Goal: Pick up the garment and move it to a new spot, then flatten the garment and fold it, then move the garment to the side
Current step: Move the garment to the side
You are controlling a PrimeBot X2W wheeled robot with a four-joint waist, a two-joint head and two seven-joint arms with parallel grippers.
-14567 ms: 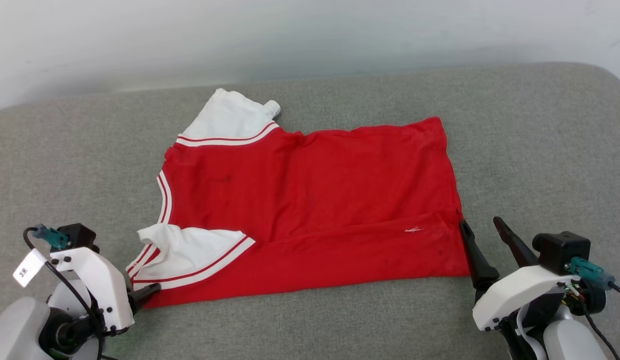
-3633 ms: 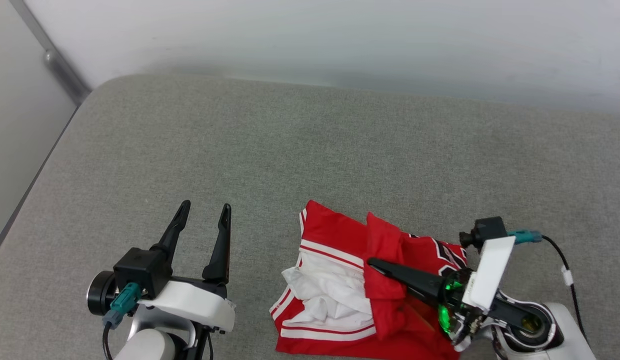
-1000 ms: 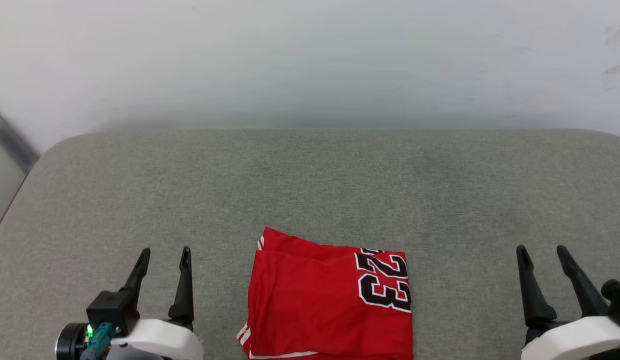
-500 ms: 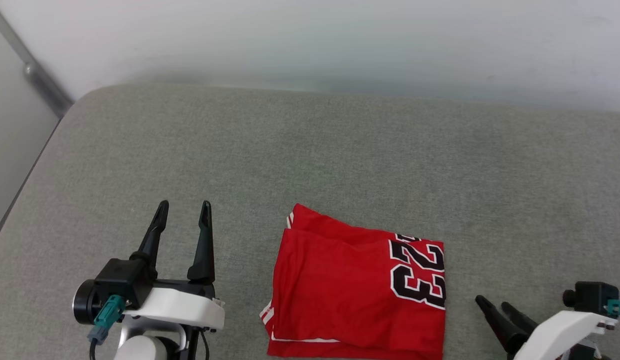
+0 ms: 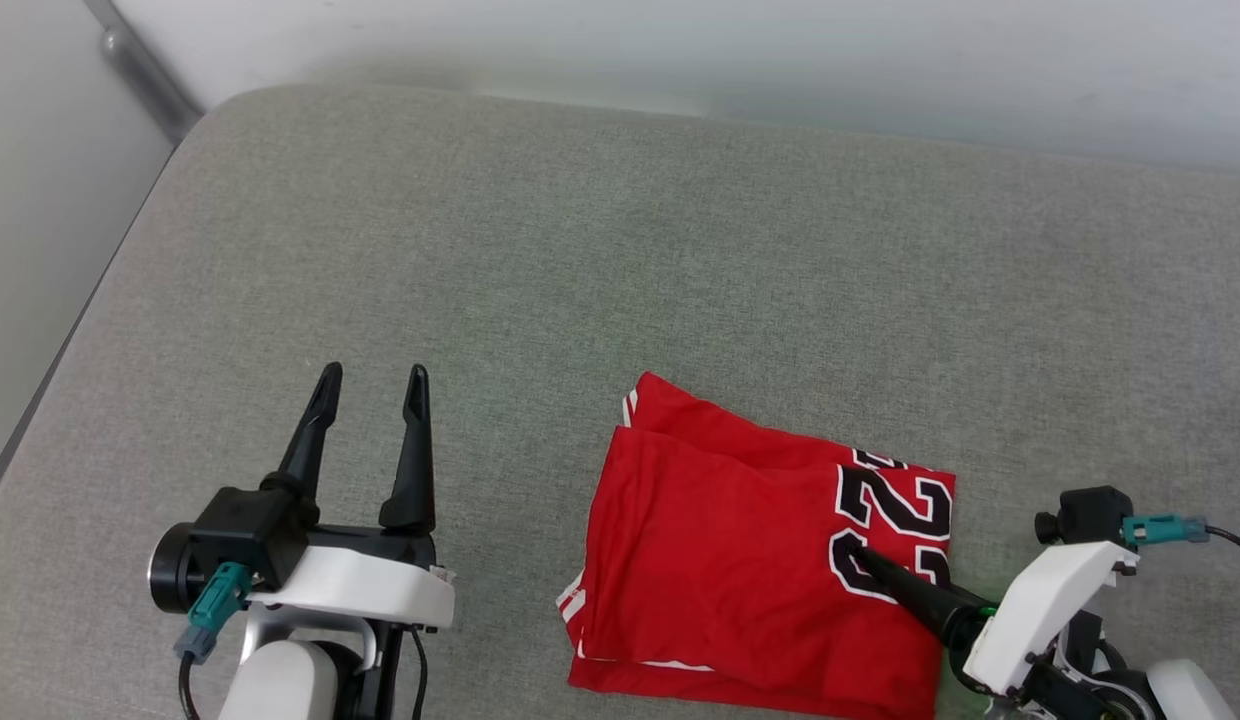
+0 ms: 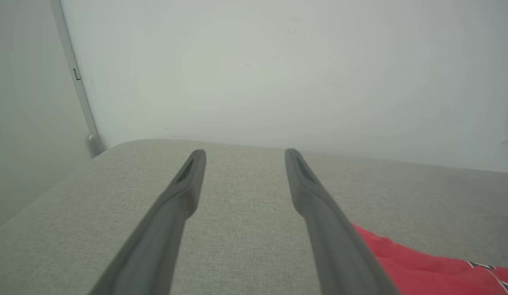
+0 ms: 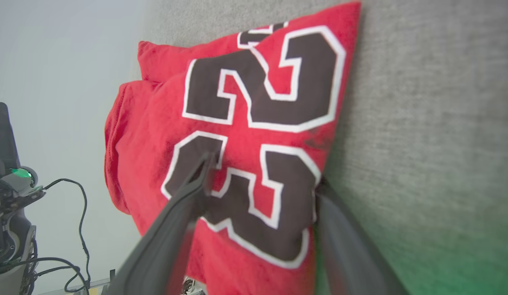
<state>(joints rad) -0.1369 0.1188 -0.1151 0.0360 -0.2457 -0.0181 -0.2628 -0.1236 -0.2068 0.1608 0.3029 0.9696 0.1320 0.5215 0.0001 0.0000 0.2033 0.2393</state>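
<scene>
The garment lies folded into a red rectangle on the grey cushion, black "23" facing up at its right end. My right gripper reaches in from the lower right, open. In the right wrist view one finger rests on top of the "23" on the garment, while the other finger slips under the garment's right edge, so the fold's edge sits between the wide jaws. My left gripper stands open to the garment's left, apart from it. Between the left gripper's fingers is bare cushion, the garment at lower right.
The grey cushion ends at a rounded left edge, beside a metal post. A pale wall runs along the back. My left arm's base and cables appear in the right wrist view.
The camera has swung, shifting the picture. My right gripper has come in from the lower right onto the garment's right edge, one finger over the "23". The left gripper stays open.
</scene>
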